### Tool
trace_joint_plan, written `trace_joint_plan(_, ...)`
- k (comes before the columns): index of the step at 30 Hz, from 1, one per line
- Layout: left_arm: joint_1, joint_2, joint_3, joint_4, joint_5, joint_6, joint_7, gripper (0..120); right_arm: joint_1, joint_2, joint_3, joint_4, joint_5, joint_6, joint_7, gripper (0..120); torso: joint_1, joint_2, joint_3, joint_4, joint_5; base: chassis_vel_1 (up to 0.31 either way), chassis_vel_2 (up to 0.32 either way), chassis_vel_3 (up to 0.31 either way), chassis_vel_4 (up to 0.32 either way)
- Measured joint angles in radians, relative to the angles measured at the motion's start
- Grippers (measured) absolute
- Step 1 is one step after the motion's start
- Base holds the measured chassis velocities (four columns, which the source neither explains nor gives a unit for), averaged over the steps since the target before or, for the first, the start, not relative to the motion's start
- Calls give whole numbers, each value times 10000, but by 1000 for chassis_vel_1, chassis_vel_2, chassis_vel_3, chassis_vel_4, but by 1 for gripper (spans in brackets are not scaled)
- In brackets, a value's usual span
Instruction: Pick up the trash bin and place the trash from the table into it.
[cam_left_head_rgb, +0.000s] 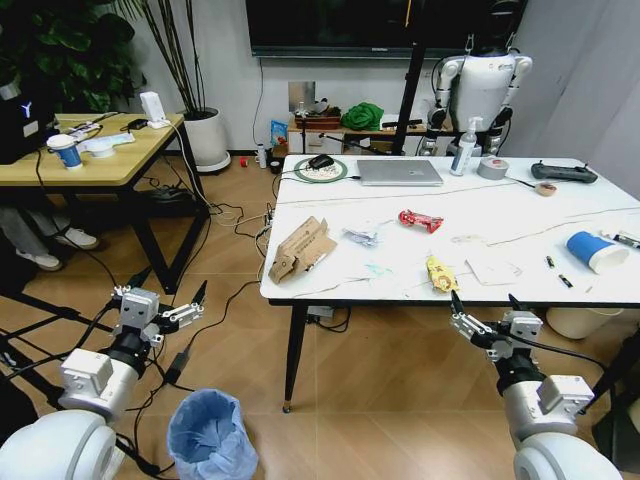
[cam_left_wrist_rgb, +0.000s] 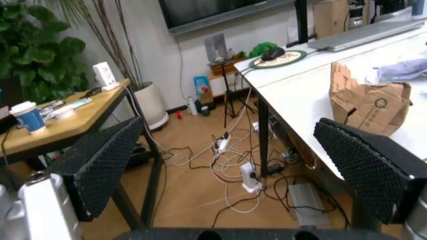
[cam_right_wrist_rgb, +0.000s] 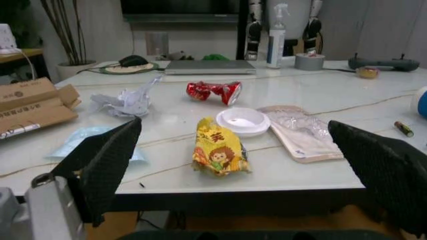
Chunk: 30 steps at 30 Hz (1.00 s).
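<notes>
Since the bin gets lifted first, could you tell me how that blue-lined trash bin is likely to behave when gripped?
The trash bin looks small and probably light. Its crinkled bag liner is loose, so fingers may slip on plastic or pull it off the rim. Standing free on the floor, it could tip if nudged.

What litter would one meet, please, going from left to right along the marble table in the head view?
Torn cardboard box → crumpled clear plastic → crushed red can → yellow wrapper → blue paper cup.
</notes>
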Motion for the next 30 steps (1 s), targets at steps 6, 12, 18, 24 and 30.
trace_joint_plan(6,-259,-174,28,-119,6,105,-230,100,192,41,133,140,-280,-232,215,100,0,0,0,0,0,0,0,0,0)
trace_joint_plan(12,-410,-161,147,-150,-14,338,-452,100,320,-134,73,189,-178,-441,399,100,0,0,0,-1,0,0,0,0,0)
trace_joint_plan(18,-142,-262,122,-315,-328,585,-832,100,550,-160,-159,149,-94,-679,589,100,0,0,0,1,0,0,0,0,0)
trace_joint_plan(24,-41,-395,143,-366,-397,653,-967,100,676,-197,-212,155,50,-813,665,100,0,0,0,0,-1,0,0,0,0)
trace_joint_plan(30,34,-507,170,-514,-254,1168,-1022,100,620,-108,-229,236,19,-815,674,100,-5,-11,-6,-1,0,0,0,0,0)
